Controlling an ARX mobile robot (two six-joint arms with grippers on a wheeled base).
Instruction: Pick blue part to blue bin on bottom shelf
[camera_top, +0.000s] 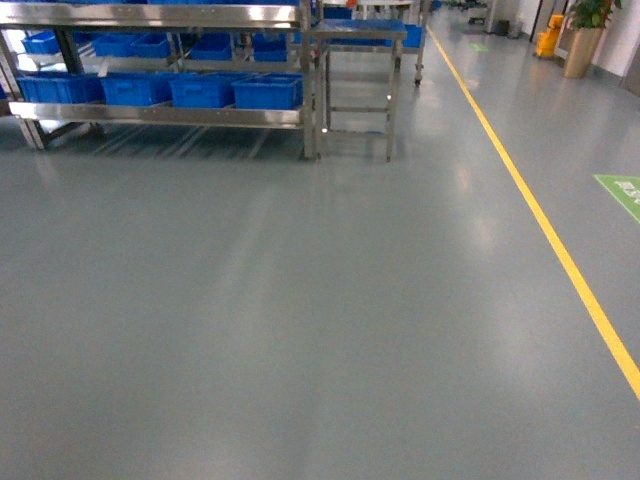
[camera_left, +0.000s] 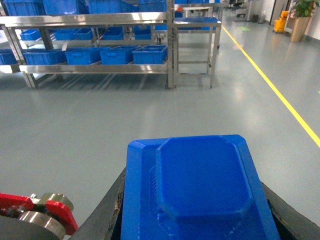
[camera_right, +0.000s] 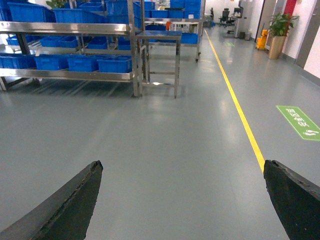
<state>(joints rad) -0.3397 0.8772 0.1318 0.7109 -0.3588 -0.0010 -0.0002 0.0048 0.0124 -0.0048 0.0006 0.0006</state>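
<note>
In the left wrist view the blue part (camera_left: 200, 190), a flat piece with a raised octagonal top, fills the lower middle, and my left gripper (camera_left: 192, 220) is shut on it with a dark finger on each side. My right gripper (camera_right: 182, 172) is open, with only floor between its black fingertips (camera_right: 85, 185). Far ahead stands the steel rack, and its bottom shelf (camera_top: 160, 113) (camera_left: 95, 68) (camera_right: 70, 75) carries a row of blue bins (camera_top: 268, 92) (camera_left: 149, 54) (camera_right: 114, 64). Neither gripper shows in the head view.
A small steel table (camera_top: 358, 85) (camera_right: 159, 60) stands just right of the rack. A yellow floor line (camera_top: 545, 225) runs along the right. A green floor marking (camera_right: 299, 122) and a potted plant (camera_right: 278, 32) lie further right. Grey floor (camera_top: 300, 320) stretches between me and the rack.
</note>
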